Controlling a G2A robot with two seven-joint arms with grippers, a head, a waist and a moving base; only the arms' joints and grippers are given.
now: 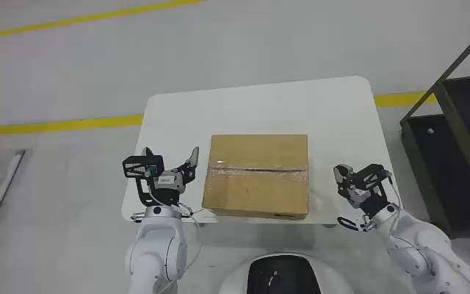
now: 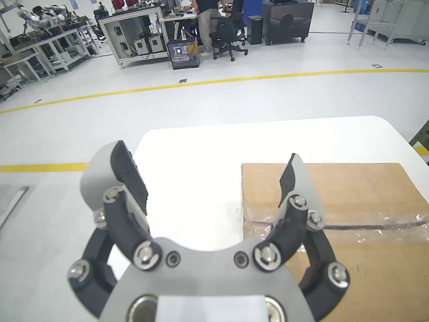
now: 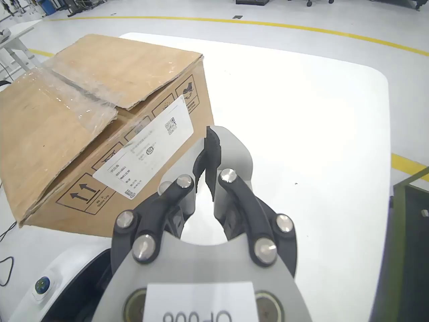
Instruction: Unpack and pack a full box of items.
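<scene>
A closed brown cardboard box [image 1: 257, 175] stands in the middle of the white table [image 1: 294, 103], near its front edge. Clear tape runs along the seam between its top flaps [image 2: 368, 222]. One end face carries a white label [image 3: 147, 149], and there the far flap lifts a little at its edge. My left gripper [image 1: 170, 156] hovers beside the box's left end, open and holding nothing [image 2: 209, 172]. One of its fingertips [image 2: 291, 175] lies in front of the box's top. My right gripper [image 1: 344, 176] hangs off the labelled right end, apart from the box, shut on nothing [image 3: 209, 155].
A dark green metal rack [image 1: 440, 140] stands close to the table's right side and shows at the edge of the right wrist view [image 3: 412, 236]. Bare tabletop lies behind the box and on both sides. Yellow lines cross the floor.
</scene>
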